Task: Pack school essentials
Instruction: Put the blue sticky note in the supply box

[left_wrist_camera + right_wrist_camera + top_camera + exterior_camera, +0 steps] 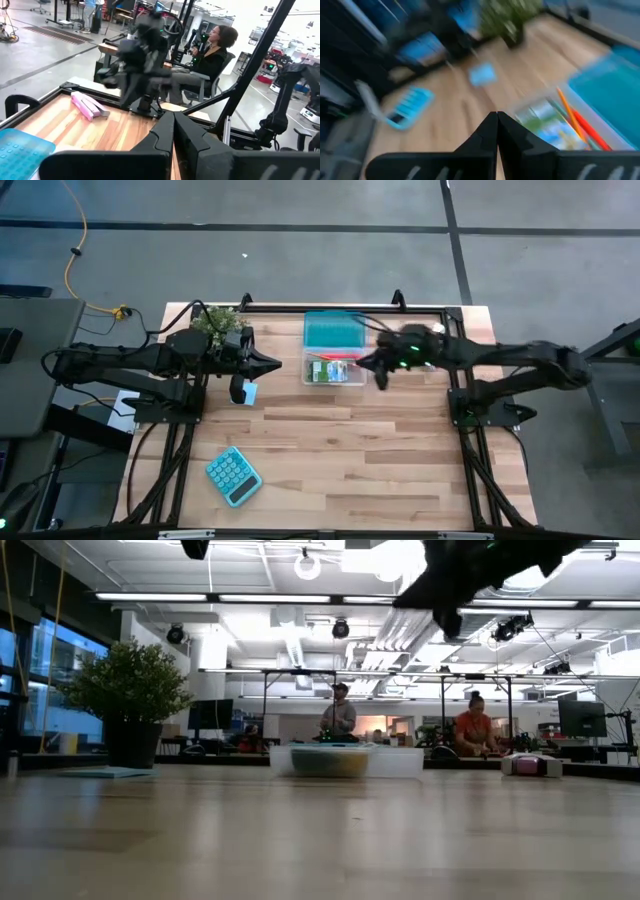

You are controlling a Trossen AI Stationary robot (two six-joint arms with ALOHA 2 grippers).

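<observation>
A clear plastic box (pixel 335 370) stands at the far middle of the table and holds school essentials: an orange pencil and a pink-red pen (pixel 580 125) lie in it beside a yellow-green crayon box (pixel 540 120). The light-blue note pad (pixel 250 392) lies flat on the table left of the box. My left gripper (pixel 272 364) is shut and empty, above the table just left of the box. My right gripper (pixel 364 363) is shut and empty at the box's right end, raised above it. Both show shut in their wrist views (pixel 173 117) (pixel 497 116).
The teal lid (pixel 333 330) lies behind the box. A teal calculator (pixel 233 476) lies near the front left. A potted plant (pixel 215 320) stands at the far left, a pink stapler (pixel 89 106) at the far right. People sit beyond the table.
</observation>
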